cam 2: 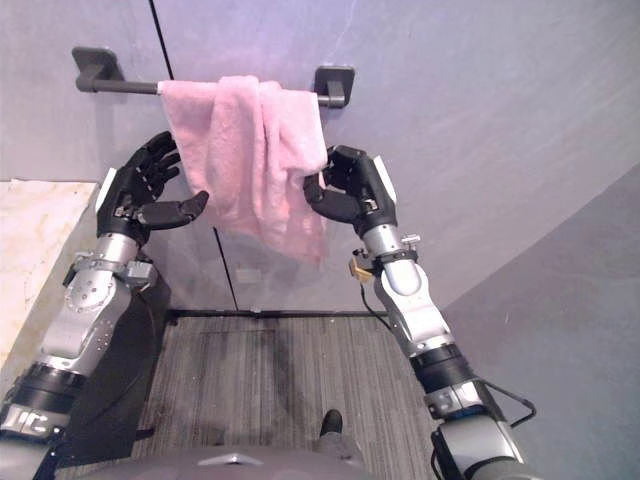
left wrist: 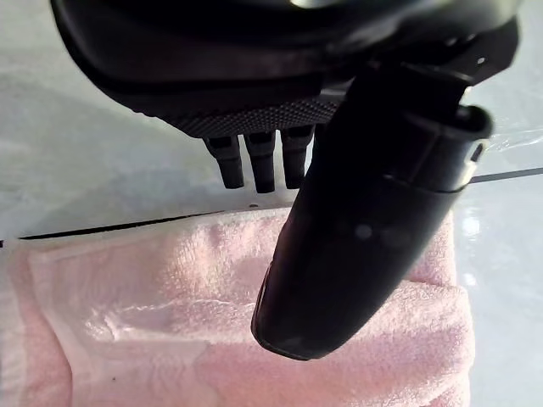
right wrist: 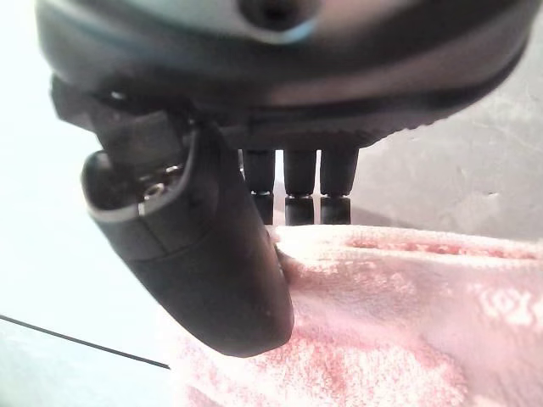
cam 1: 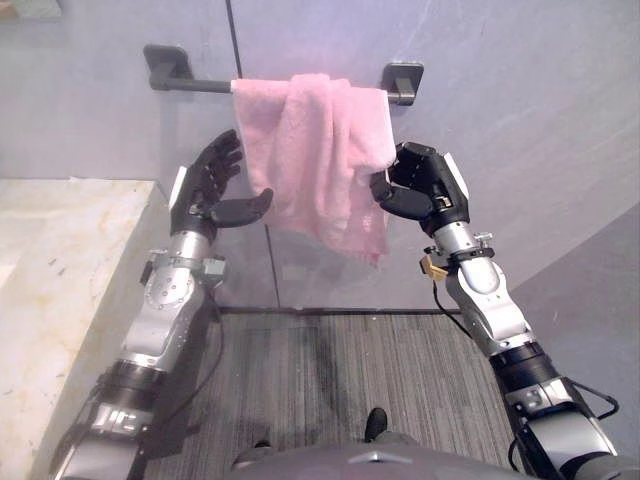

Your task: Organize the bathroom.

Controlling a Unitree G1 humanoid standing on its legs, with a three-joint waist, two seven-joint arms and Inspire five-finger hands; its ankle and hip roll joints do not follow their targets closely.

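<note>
A: Pink terry cloth, one soft towel (cam 1: 318, 150), draped bunched over the single dark metal wall bar (cam 1: 200, 86), its long axis hanging straight down from the bar's right half.

B: Which hand is nearer to it?

A: The right hand (cam 1: 420, 190), I'd say. It sits at the towel's right edge, fingers curled and thumb closing in; the right wrist view shows the thumb (right wrist: 212, 280) pressed against the cloth with fingertips behind, so it appears to pinch that edge.

B: And the left?

A: The left hand (cam 1: 212, 185) hovers just beside the towel's left edge, fingers straight and spread, thumb pointing toward the cloth, holding nothing. The towel lies between the two hands.

B: So the next move?

A: Likely spreading the bunched folds sideways along the bar. One towel, one bar, two hands; a pale stone counter (cam 1: 60, 260) stands to the left.
</note>
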